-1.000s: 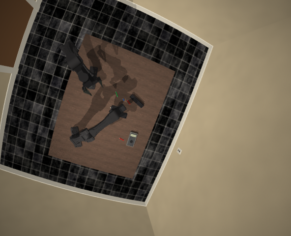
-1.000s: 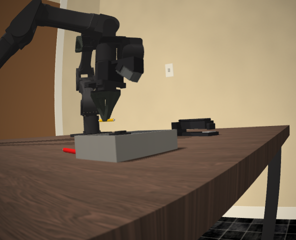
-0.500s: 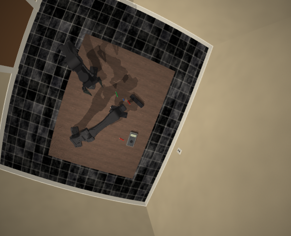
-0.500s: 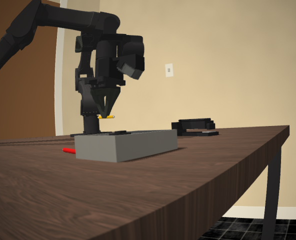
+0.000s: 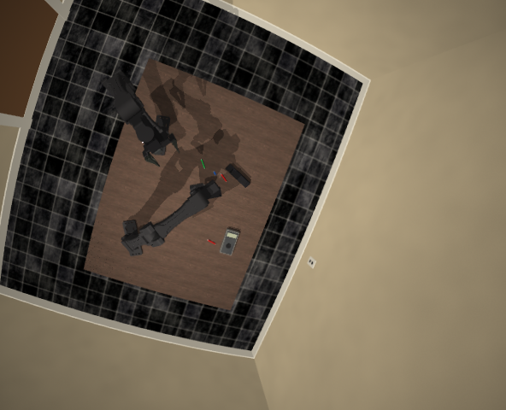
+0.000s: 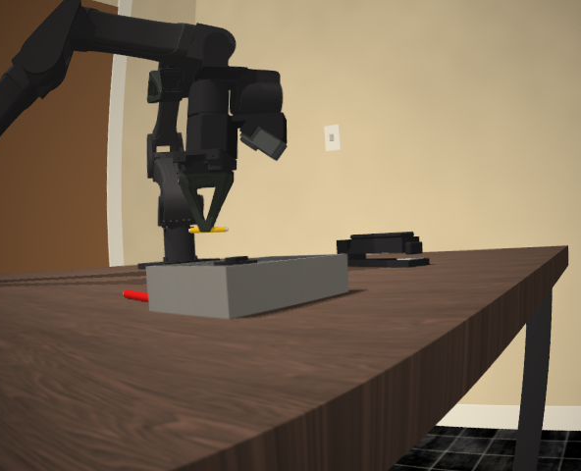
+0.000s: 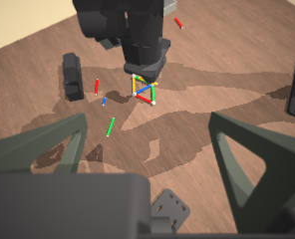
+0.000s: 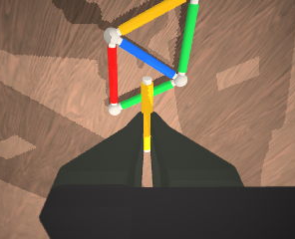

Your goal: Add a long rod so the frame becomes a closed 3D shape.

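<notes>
The frame (image 8: 147, 60) lies on the wooden table: steel balls joined by red, blue, green and yellow rods. It also shows in the left wrist view (image 7: 144, 91). My right gripper (image 8: 147, 119) is shut on a long yellow rod (image 8: 147, 115) and holds it level above the frame, the rod's far end over a green rod. In the exterior view the right gripper (image 6: 207, 223) holds the yellow rod (image 6: 212, 230) well above the table. My left gripper (image 7: 147, 119) is open and empty, away from the frame, looking at it from a distance.
Loose rods lie near the frame: a green one (image 7: 110, 126), a red one (image 7: 97, 87), a short blue one (image 7: 104, 101). Another red rod (image 5: 210, 241) lies by a grey multimeter (image 5: 229, 241). A black block (image 5: 238, 175) sits beside the frame.
</notes>
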`<state>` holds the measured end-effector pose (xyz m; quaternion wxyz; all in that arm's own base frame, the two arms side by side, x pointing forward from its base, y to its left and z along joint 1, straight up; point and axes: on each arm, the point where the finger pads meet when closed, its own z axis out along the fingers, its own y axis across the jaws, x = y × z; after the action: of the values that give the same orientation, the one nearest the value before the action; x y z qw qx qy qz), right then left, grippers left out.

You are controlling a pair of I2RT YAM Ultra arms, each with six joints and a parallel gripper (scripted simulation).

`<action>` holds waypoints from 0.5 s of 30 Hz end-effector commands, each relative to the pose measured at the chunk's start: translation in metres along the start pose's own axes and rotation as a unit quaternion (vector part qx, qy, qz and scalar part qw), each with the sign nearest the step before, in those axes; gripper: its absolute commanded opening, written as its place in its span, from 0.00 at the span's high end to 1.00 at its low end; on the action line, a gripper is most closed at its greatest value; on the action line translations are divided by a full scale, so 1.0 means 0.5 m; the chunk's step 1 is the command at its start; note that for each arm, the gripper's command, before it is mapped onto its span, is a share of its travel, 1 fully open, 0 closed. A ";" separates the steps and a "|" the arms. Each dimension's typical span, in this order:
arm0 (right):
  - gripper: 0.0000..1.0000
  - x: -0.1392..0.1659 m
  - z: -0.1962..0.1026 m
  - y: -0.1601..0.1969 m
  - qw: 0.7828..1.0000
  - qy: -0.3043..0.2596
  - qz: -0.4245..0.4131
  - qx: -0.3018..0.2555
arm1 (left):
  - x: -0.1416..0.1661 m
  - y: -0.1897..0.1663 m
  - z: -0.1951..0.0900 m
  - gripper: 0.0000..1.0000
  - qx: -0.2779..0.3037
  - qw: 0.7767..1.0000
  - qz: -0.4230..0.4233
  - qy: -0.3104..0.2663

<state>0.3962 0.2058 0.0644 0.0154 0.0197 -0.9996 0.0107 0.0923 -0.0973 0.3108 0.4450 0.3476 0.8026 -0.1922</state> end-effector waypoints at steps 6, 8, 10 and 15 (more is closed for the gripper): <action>1.00 -0.009 -0.035 0.004 0.996 -0.023 -0.085 -0.006 | -0.014 -0.001 -0.011 0.00 -0.001 1.000 0.000 -0.007; 1.00 -0.009 -0.035 0.004 0.995 -0.023 -0.094 -0.006 | -0.013 0.000 -0.009 0.00 -0.001 1.000 -0.001 -0.010; 1.00 -0.009 -0.035 0.002 0.994 -0.023 -0.106 -0.005 | -0.013 0.000 -0.009 0.00 -0.001 1.000 -0.001 -0.010; 1.00 -0.009 -0.036 0.004 0.989 -0.024 -0.144 -0.004 | -0.013 0.000 -0.009 0.00 -0.001 1.000 -0.001 -0.010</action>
<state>0.3963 0.2055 0.0644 0.0163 0.1284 -0.9915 0.0096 0.0924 -0.0972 0.3108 0.4451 0.3472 0.8028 -0.1919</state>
